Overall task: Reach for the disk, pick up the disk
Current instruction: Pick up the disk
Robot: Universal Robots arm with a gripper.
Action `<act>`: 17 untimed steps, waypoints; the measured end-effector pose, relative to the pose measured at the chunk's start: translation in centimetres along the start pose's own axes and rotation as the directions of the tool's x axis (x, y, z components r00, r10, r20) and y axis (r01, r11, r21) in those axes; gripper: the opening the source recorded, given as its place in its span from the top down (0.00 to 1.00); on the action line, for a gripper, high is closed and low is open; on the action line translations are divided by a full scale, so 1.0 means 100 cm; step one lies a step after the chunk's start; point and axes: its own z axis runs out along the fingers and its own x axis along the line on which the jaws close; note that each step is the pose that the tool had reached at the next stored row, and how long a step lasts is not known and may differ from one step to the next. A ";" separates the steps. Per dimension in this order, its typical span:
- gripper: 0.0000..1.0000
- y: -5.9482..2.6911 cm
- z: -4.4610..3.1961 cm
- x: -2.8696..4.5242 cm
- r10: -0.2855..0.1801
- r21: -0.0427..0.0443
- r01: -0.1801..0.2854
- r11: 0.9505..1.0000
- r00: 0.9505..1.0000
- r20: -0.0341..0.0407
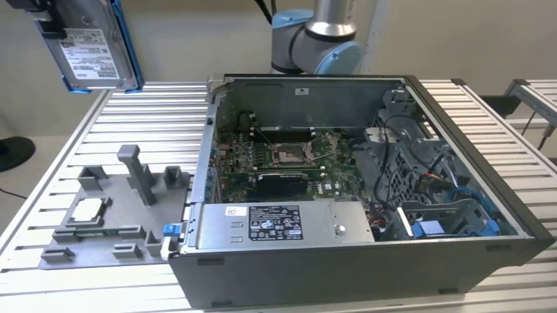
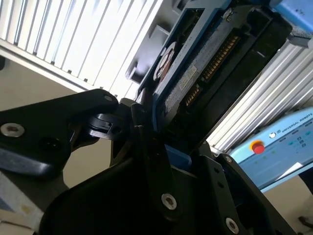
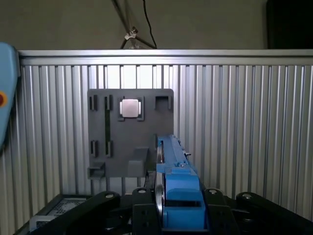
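Note:
The disk (image 1: 91, 49), silver-grey with a white label and blue side rails, hangs high above the table's far corner at the exterior view's left. My gripper (image 1: 45, 19) is shut on its upper end there. In the first wrist view the disk (image 3: 172, 169) is seen edge-on with its blue rail toward the camera, clamped between the black fingers (image 3: 142, 215) of my gripper (image 3: 178, 211). The second wrist view shows the disk's (image 2: 205, 63) circuit-board side, with my gripper (image 2: 156, 139) shut on its blue-railed end.
Below the disk, a grey fixture plate (image 1: 96, 215) with posts and slots lies on the slatted table (image 1: 156, 104) and holds a small white-topped chip (image 1: 87, 210). An open computer case (image 1: 522, 215) with a labelled grey box (image 1: 278, 225) stands to the right. The arm's base (image 1: 317, 39) rises behind it.

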 end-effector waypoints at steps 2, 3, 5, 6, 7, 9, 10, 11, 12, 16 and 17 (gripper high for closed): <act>1.00 -0.0072 0.0000 -0.0001 0.000 0.000 0.000 1.000 1.000 0.000; 1.00 -0.0111 -0.0001 -0.0002 0.000 0.000 0.000 1.000 1.000 0.000; 1.00 -0.0187 0.0000 -0.0003 0.000 0.000 0.000 1.000 1.000 0.000; 1.00 -0.0226 0.0000 -0.0004 0.000 0.000 0.000 1.000 1.000 0.000; 1.00 -0.0264 0.0000 -0.0005 0.000 0.000 0.000 1.000 1.000 0.000; 1.00 -0.0343 0.0000 -0.0006 0.000 0.000 0.000 1.000 1.000 0.000; 1.00 -0.0380 0.0000 -0.0007 0.000 0.000 0.000 1.000 1.000 0.000; 1.00 -0.0419 0.0000 -0.0008 0.000 0.000 0.000 1.000 1.000 0.000; 1.00 -0.0455 0.0000 -0.0008 0.000 0.000 0.000 1.000 1.000 0.000; 1.00 -0.0601 0.0000 -0.0011 0.000 0.000 0.000 1.000 1.000 0.000; 1.00 -0.0639 0.0000 -0.0012 0.000 0.000 0.000 1.000 1.000 0.000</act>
